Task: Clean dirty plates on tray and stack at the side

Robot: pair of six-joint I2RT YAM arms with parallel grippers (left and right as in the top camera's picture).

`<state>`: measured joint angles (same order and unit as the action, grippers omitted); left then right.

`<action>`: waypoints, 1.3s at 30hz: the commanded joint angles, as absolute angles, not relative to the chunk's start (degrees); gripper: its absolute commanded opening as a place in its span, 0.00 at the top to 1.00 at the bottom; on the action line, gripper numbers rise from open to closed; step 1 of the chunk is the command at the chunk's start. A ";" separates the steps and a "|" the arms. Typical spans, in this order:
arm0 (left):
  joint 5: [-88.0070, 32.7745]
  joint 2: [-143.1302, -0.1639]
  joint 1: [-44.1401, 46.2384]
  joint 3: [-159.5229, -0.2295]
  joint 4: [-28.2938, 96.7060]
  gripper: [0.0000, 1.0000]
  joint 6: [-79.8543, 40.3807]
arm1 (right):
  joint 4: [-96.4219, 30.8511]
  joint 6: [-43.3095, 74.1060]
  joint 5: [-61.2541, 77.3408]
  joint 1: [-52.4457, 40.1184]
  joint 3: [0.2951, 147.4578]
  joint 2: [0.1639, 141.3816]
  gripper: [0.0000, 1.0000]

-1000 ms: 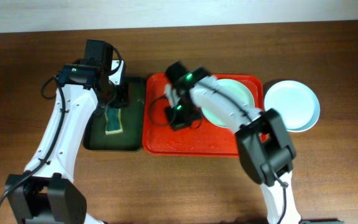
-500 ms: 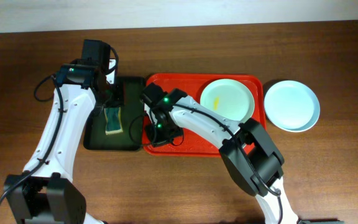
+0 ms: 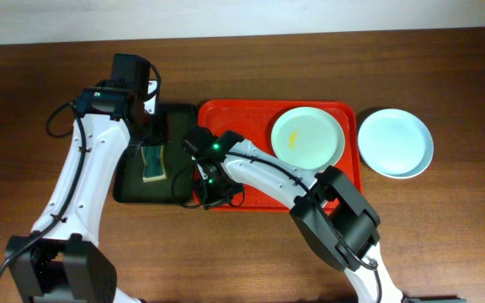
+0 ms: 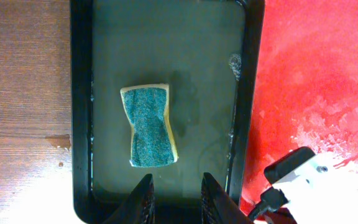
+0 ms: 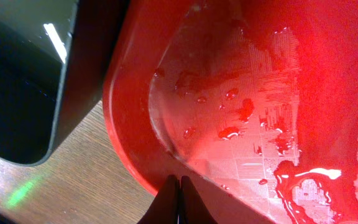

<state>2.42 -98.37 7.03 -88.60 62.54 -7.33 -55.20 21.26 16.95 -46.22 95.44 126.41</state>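
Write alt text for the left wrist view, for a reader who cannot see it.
A green-topped sponge lies alone in a wet dark green tray, seen from directly above. The left jaws stand slightly apart and empty at the bottom edge, near the sponge. A wet red tray lies to the right, wooden table to the left.

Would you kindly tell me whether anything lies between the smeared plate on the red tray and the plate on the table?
Nothing visible does: only the raised rim of the red tray separates the smeared plate from the pale blue plate.
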 commanded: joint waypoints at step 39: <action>2.81 -99.42 6.70 -88.05 62.59 0.76 -8.08 | -39.57 35.03 37.93 -38.72 88.92 126.96 0.96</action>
<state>2.42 -98.91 7.03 -88.60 62.52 -7.35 -39.97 34.57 37.12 -38.57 89.27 126.45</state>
